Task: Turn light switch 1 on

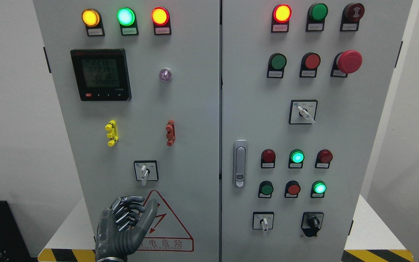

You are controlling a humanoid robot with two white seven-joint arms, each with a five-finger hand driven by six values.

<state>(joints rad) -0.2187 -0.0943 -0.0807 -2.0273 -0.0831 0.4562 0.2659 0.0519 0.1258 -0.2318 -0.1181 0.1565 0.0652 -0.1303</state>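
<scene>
A grey electrical cabinet fills the head view. On its left door (pixel 195 109) a small rotary selector switch (pixel 145 171) sits in a black-framed plate, its white lever pointing straight down. My left hand (pixel 131 218) is raised in front of the door just below that switch. Its fingers are curled toward the palm and its thumb sticks up to the right. It holds nothing and touches no switch. My right arm is out of the picture.
The right door carries more selector switches (pixel 304 112) (pixel 264 222) (pixel 312 222), a red mushroom button (pixel 349 61), push buttons, lit lamps and a door handle (pixel 240 163). The left door has a meter (pixel 101 74), three lit lamps, a yellow clip (pixel 111 133), a red clip (pixel 170 133) and a red warning triangle (pixel 166 225).
</scene>
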